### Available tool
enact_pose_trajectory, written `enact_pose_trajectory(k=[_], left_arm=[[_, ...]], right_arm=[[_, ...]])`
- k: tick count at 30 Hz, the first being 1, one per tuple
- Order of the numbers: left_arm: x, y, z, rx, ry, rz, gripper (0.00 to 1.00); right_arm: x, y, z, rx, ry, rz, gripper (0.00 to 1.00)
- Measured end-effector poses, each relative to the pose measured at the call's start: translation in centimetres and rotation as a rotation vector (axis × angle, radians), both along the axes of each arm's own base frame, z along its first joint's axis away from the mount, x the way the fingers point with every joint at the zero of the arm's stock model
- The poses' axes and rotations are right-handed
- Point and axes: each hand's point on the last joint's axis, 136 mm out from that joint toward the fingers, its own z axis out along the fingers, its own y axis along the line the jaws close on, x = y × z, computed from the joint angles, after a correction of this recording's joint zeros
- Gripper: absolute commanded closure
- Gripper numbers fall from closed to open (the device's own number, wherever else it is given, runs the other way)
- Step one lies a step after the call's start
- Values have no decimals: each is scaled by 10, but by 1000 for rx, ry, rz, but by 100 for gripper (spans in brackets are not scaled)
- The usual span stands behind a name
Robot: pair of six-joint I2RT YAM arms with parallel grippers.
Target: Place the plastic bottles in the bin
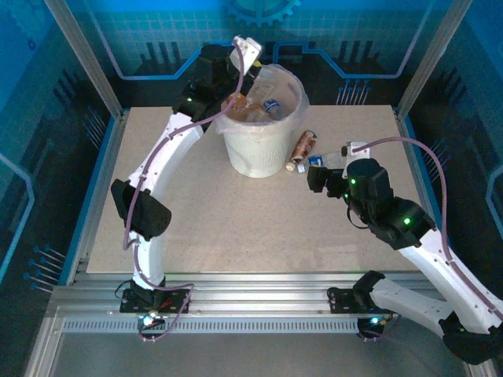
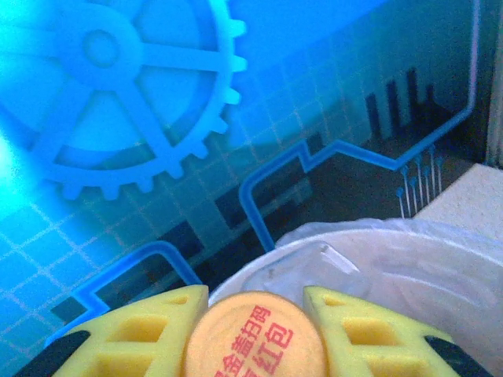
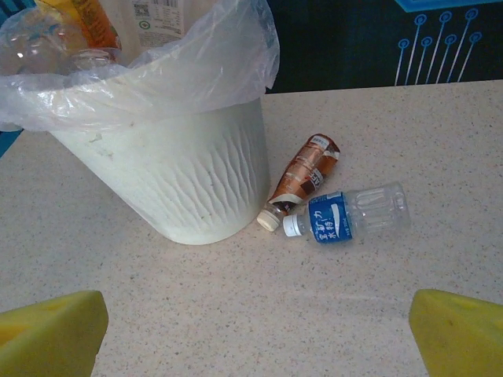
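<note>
The white bin [image 1: 253, 149] stands at the back middle of the table, lined with a thin bag and holding several plastic bottles [image 1: 269, 106]. Over its left rim hangs my left gripper [image 1: 244, 78], shut on an orange-capped bottle [image 2: 255, 336] whose cap sits between the yellow fingers [image 2: 134, 338], with the bin's rim [image 2: 377, 251] just beyond. Right of the bin lie a brown-label bottle [image 3: 303, 176] and a blue-label bottle [image 3: 346, 214], both on their sides, caps toward the bin [image 3: 181, 173]. My right gripper [image 3: 258, 330] stands open, short of them, nothing between its fingers.
The two loose bottles [image 1: 302, 148] lie close against the bin's base. Metal posts and blue walls enclose the table [image 1: 204, 220] on three sides. The left arm arcs along the table's left side to the bin.
</note>
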Motion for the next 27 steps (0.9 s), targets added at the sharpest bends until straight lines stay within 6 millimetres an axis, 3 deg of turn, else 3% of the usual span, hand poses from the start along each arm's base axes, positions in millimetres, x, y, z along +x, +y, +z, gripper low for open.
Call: enact_pose_trajectory(k=[7, 18, 27], left_arm=[[-10, -23, -24, 40, 60, -107, 31], [-29, -49, -52, 21, 162, -287, 30], [-28, -47, -59, -24, 209, -263, 26]], right_arm=[[1, -1, 0, 2, 1, -5, 0], [2, -7, -1, 9, 5, -27, 0], [12, -30, -19, -6, 92, -133, 0]])
